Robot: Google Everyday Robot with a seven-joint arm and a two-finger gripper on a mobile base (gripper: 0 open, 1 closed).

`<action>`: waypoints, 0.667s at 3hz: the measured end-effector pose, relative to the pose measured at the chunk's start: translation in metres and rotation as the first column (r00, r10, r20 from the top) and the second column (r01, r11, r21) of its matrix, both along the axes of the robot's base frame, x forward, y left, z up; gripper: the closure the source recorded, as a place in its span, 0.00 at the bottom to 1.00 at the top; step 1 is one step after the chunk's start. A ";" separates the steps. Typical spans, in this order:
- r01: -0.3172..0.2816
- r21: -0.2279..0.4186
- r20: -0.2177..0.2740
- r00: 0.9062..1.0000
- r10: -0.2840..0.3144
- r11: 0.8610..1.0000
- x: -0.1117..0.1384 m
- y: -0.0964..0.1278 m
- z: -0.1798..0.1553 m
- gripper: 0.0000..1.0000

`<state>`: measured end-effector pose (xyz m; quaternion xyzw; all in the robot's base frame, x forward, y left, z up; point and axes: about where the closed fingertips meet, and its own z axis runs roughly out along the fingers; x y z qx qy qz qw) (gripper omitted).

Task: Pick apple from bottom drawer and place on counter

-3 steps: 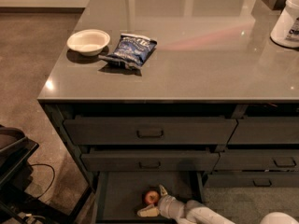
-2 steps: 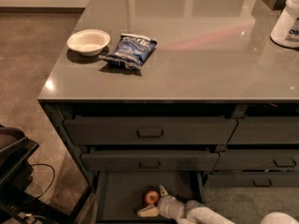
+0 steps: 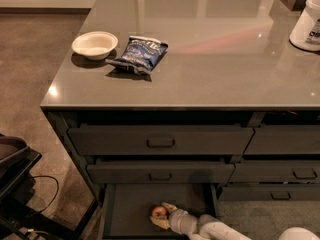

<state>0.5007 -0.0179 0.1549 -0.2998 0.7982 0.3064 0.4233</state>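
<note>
gripper (image 3: 162, 216): down inside the bottom drawer (image 3: 129, 210), right at the apple (image 3: 159, 211). The arm (image 3: 216, 230) comes in low from the lower right, probably because the drawer above overhangs.
grip state: can't tell from this view whether it's clamped on the apple or just surrounding it.
apple: on the drawer floor, roughly mid-width, touching or just beside the gripper tip. Not lifted.
bottom drawer: pulled out, dark flat floor. The apple is the only item I see in it.
upper drawers: top front (image 3: 160, 141) and middle front (image 3: 160, 173) are both pushed in, contents hidden.
counter (image 3: 220, 69): the target surface. Its wide middle stretch is bare, so that looks like the likely drop zone.
white bowl (image 3: 95, 44): left end of the counter, upright, nothing visible inside.
chip bag (image 3: 140, 54): blue, lying flat just beside the bowl.
white tub (image 3: 307, 20): far right edge of the counter, cropped, lid on.
step: grasp phase, my read. Lift and place are not yet done.
risk: a round apple can roll out of the grip; on the way up it must clear the middle drawer.
</note>
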 end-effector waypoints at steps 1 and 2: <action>0.000 0.000 0.000 1.000 0.000 1.000 0.000 0.000 0.000 0.65; 0.000 0.000 0.000 1.000 0.000 1.000 0.000 0.000 0.000 0.88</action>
